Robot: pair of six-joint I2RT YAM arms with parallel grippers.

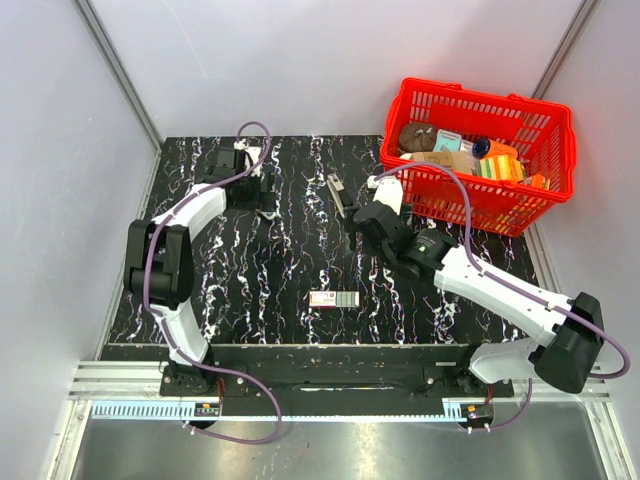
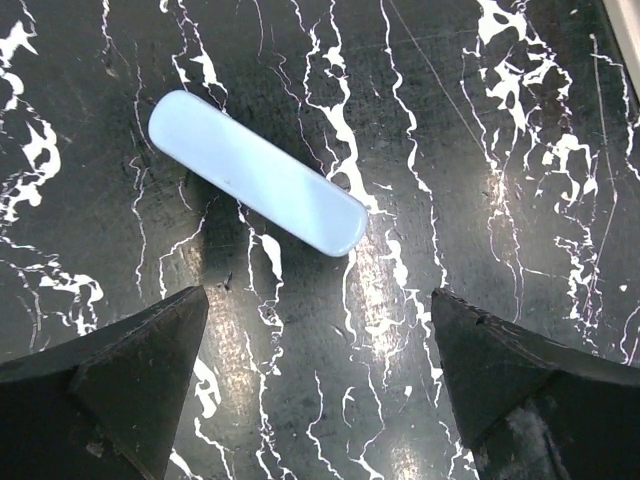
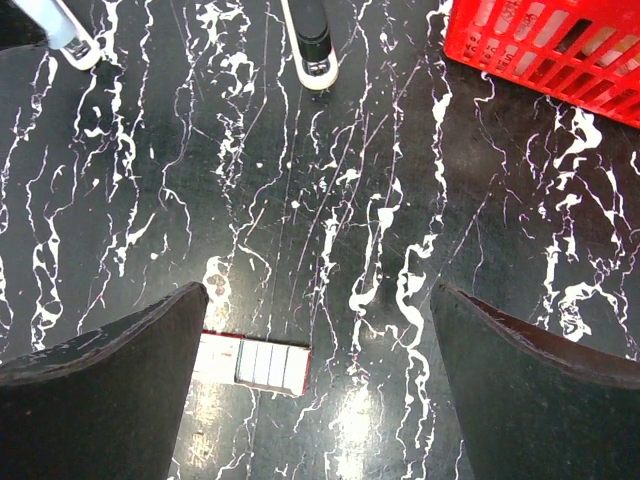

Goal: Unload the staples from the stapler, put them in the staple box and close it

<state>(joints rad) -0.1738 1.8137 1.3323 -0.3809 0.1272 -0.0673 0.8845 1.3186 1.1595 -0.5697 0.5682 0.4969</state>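
Left tool (image 2: 318, 300) spread, right tool (image 3: 320, 292) spread, stapler (image 3: 312, 45) cut off at top, red-white box (image 3: 262, 364) partly hidden

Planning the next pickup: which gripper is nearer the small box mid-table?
Right. The right gripper hovers just beyond the small box; the left gripper sits farther away, back and to the left.

Overhead camera behind the arms; two wrist cameras looking down close.
Overhead and right-wrist views share the red basket (image 1: 470, 205) and black table (image 1: 270, 260).

A basket (image 1: 480, 205) sits at the table's (image 1: 260, 270) far right corner. The stapler (image 1: 337, 192) and a blue bar (image 2: 255, 172) lie towards the far edge. The staples (image 1: 333, 299) lie near the front edge.
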